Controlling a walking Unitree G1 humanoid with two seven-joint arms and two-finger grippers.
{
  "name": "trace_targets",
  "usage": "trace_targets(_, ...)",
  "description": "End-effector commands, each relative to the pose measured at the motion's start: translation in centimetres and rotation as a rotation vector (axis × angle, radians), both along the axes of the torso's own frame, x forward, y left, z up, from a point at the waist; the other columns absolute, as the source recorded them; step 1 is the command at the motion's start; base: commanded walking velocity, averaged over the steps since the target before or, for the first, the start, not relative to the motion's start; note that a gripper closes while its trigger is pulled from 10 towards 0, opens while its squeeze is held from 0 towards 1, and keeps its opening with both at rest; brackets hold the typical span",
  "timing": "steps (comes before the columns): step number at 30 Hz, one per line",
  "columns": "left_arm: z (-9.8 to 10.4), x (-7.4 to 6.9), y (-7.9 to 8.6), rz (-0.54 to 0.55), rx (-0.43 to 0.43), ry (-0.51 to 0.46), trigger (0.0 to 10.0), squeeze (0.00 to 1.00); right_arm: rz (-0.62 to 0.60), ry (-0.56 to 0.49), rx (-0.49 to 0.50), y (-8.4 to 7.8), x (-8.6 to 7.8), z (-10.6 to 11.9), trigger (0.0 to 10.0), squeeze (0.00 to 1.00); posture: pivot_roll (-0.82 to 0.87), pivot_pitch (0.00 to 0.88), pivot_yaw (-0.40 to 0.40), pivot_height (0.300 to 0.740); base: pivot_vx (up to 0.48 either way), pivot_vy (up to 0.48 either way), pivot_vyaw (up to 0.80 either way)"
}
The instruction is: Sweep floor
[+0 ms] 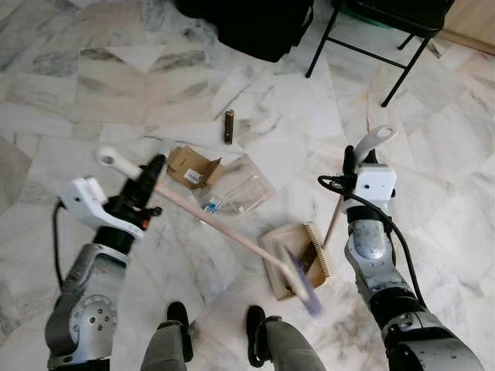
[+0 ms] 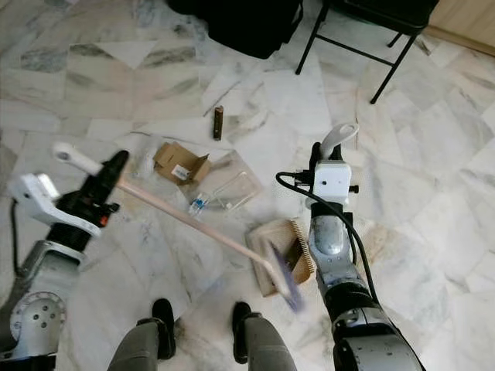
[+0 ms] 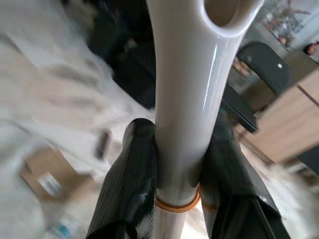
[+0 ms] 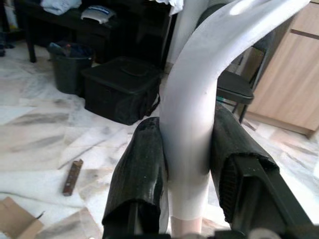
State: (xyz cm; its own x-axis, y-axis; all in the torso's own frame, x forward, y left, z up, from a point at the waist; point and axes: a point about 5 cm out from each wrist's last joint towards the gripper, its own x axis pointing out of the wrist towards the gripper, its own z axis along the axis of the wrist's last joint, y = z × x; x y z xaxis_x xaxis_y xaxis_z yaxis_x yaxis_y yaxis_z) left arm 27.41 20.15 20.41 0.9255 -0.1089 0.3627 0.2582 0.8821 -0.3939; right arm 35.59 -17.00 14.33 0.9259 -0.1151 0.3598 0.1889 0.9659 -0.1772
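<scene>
While the left gripper clenched the broom and the right gripper the dustpan | step – sweeping, bristles at pan | next – likely reach the cardboard.

Count on the marble floor: three bits of litter, two sweeping tools, two claws.

One broom, one dustpan at 5 o'clock; one open cardboard box, one clear plastic tray, one small brown stick at 12. One black chair and one black bag up top. Left claw, right claw: one handle each.
</scene>
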Motion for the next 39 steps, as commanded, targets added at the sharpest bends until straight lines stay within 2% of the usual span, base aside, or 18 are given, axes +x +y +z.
trace_targets(1, 2.0, -0.7, 0.2, 0.033, 0.001, -0.092, 10.0, 0.00, -0.015, 0.063, 0.017, -0.3, -0.5, -1.7, 10.0, 0.00, 0.06, 0.358, -0.090, 0.740, 0.000, 0.000, 0.00)
trace_targets(8, 5.4, -0.7, 0.7, 0.065, 0.072, -0.195, 10.0, 0.00, -0.013, 0.074, 0.070, 0.2, 0.0, -1.6, 10.0, 0.00, 0.08, 0.287, -0.070, 0.740, 0.000, 0.000, 0.00)
trace_targets(12, 6.1, -0.4, 0.7, 0.104, 0.104, -0.223, 10.0, 0.00, -0.004, 0.064, 0.114, 0.5, 0.2, -1.2, 10.0, 0.00, 0.08, 0.234, -0.070, 0.740, 0.000, 0.000, 0.00)
trace_targets(16, 5.6, 0.4, 1.1, 0.161, 0.119, -0.221, 10.0, 0.00, -0.001, 0.045, 0.139, 0.7, 0.6, -0.5, 10.0, 0.00, 0.06, 0.167, -0.068, 0.740, 0.000, 0.000, 0.00)
trace_targets(23, 5.5, 1.0, 1.5, 0.240, 0.153, -0.216, 10.0, 0.00, -0.013, 0.010, 0.189, 0.5, 0.9, 0.4, 10.0, 0.00, 0.04, 0.114, -0.061, 0.740, 0.000, 0.000, 0.00)
trace_targets(26, 5.2, 1.4, 2.1, 0.337, 0.265, -0.216, 10.0, 0.00, -0.009, -0.014, 0.207, 0.5, 1.0, 0.9, 10.0, 0.00, 0.03, 0.090, -0.055, 0.740, 0.000, 0.000, 0.00)
trace_targets(28, 4.6, 1.6, 1.9, 0.340, 0.333, -0.206, 10.0, 0.00, -0.009, -0.025, 0.228, 0.6, 1.0, 1.2, 10.0, 0.00, 0.01, 0.068, -0.048, 0.740, 0.000, 0.000, 0.00)
trace_targets(32, 3.4, 1.7, 0.7, 0.292, 0.395, -0.184, 10.0, 0.00, 0.011, -0.054, 0.247, 1.0, 1.0, 1.6, 10.0, 0.00, 0.00, 0.048, -0.041, 0.740, 0.000, 0.000, 0.00)
trace_targets(34, 2.7, 1.7, 0.4, 0.299, 0.448, -0.165, 10.0, 0.00, 0.019, -0.073, 0.297, 1.0, 0.9, 1.9, 10.0, 0.00, 0.00, 0.034, -0.036, 0.740, 0.000, 0.000, 0.00)
trace_targets(39, 1.8, 1.9, 0.6, 0.332, 0.489, -0.150, 10.0, 0.00, 0.050, -0.086, 0.365, 1.4, 0.9, 2.3, 10.0, 0.00, -0.01, 0.024, -0.030, 0.740, 0.000, 0.000, 0.00)
